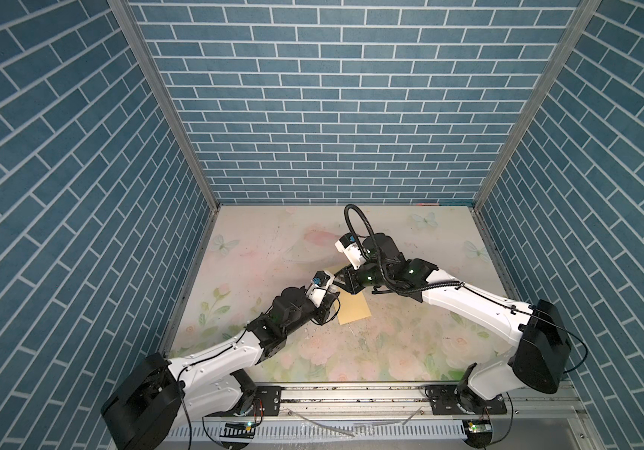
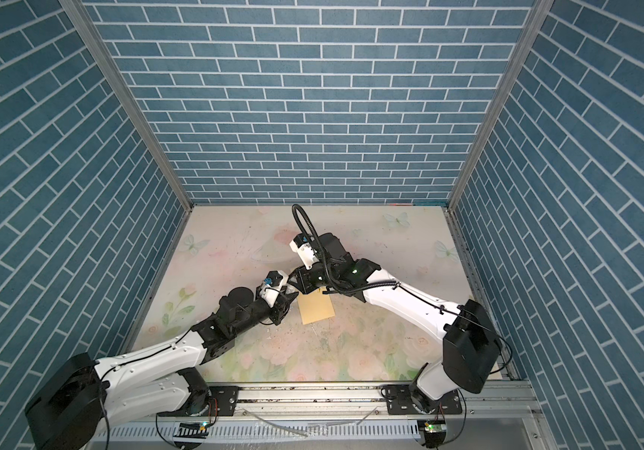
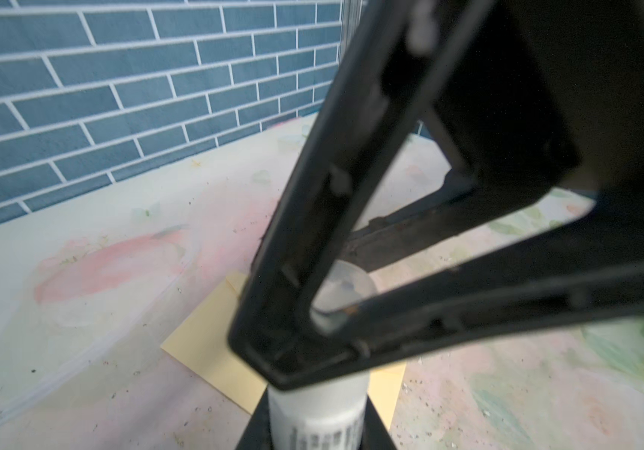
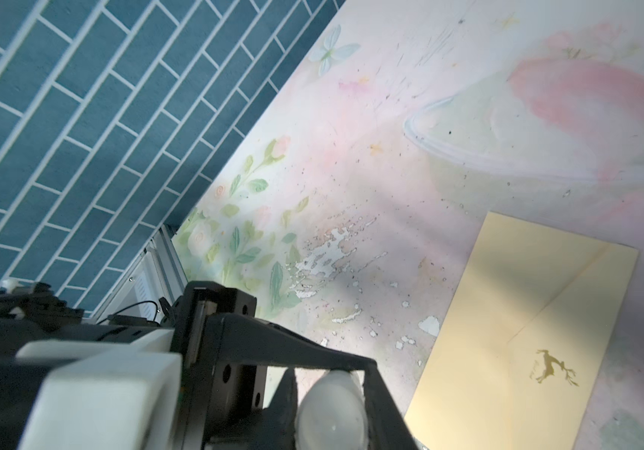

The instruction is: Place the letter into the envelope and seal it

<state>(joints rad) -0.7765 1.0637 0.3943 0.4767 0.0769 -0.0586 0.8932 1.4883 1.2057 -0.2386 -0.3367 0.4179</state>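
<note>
The plain yellow envelope point(image 1: 354, 311) point(image 2: 317, 308) lies flat mid-table with its flap down; the right wrist view shows a gold deer mark on the envelope point(image 4: 507, 331). The letter shows in no view. Both grippers meet just above the envelope's far left corner. My left gripper point(image 1: 332, 293) point(image 3: 316, 432) is shut on a white glue stick point(image 3: 316, 409) with a barcode label. My right gripper point(image 1: 343, 279) point(image 4: 328, 422) has its jaws close on both sides of the stick's rounded translucent cap point(image 3: 345, 288) point(image 4: 330, 417). Whether the cap is off the stick is hidden.
The floral table mat point(image 1: 410, 350) is scuffed and flaked near the envelope. Blue brick walls point(image 1: 332, 117) close in the back and both sides. An aluminium rail point(image 1: 351, 393) with both arm bases runs along the front edge.
</note>
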